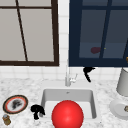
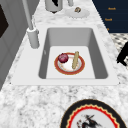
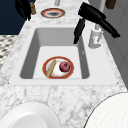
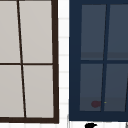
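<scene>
Right hand: the right hand (image 1: pixel 87 72) hangs above the far right edge of the sink (image 1: pixel 93 105), just right of the faucet (image 1: pixel 68 79); its fingers are straight and point down, holding nothing.
Left hand: the left hand (image 1: pixel 37 110) is at the near left corner of the sink, over the counter (image 1: pixel 25 87); fingers curled loosely downward, around nothing that can be seen.
Sink plate: an orange-rimmed plate (image 2: pixel 81 65) lies on the sink floor, bearing a dark red round fruit (image 2: pixel 63 57) on its far part and a tan stick-shaped thing (image 2: pixel 75 60) beside it.
Red ball: a large red ball (image 1: pixel 67 115) shows in the front view over the near part of the sink.
Left counter: a dark-rimmed decorated plate (image 1: pixel 15 104) with a small jar (image 1: pixel 6 120) near it, both left of the left hand.
Right counter: a white plate (image 1: pixel 116 110) holding a small brown piece, and a grey canister (image 1: pixel 123 82) behind it.
</scene>
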Controlling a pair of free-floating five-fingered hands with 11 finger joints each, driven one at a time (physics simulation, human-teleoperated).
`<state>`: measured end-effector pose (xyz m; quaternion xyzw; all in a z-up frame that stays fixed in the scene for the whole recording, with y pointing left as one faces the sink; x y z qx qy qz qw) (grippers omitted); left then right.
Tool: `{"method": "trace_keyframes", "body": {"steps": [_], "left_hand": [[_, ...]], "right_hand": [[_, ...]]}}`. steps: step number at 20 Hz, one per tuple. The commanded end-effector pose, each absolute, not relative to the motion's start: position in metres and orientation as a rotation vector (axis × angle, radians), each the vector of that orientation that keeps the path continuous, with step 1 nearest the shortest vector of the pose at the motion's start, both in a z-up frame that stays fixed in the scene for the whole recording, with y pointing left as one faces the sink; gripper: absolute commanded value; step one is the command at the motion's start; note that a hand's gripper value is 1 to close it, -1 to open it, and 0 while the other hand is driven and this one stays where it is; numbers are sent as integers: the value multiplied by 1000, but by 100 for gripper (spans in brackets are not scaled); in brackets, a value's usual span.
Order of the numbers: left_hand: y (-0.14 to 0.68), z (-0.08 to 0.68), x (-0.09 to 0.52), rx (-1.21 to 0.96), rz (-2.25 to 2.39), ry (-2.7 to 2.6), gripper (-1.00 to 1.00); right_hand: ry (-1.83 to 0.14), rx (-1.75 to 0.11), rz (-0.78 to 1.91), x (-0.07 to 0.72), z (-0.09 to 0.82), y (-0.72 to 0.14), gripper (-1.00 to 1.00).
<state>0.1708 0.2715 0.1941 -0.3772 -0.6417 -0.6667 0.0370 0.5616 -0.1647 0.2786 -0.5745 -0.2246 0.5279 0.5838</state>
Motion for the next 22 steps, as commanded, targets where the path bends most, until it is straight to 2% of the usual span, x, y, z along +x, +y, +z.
{"method": "trace_keyframes", "body": {"steps": [1,15,22], "left_hand": [[272,194,171,-1158,-2047,-1970,0],[272,194,171,-1158,-2047,-1970,0],[272,194,171,-1158,-2047,-1970,0]], "right_hand": [[-589,-1258,1200,540,279,-173,-100],[-682,-1171,1119,463,282,-198,-100],[-667,-1174,1107,426,280,-210,-100]]}}
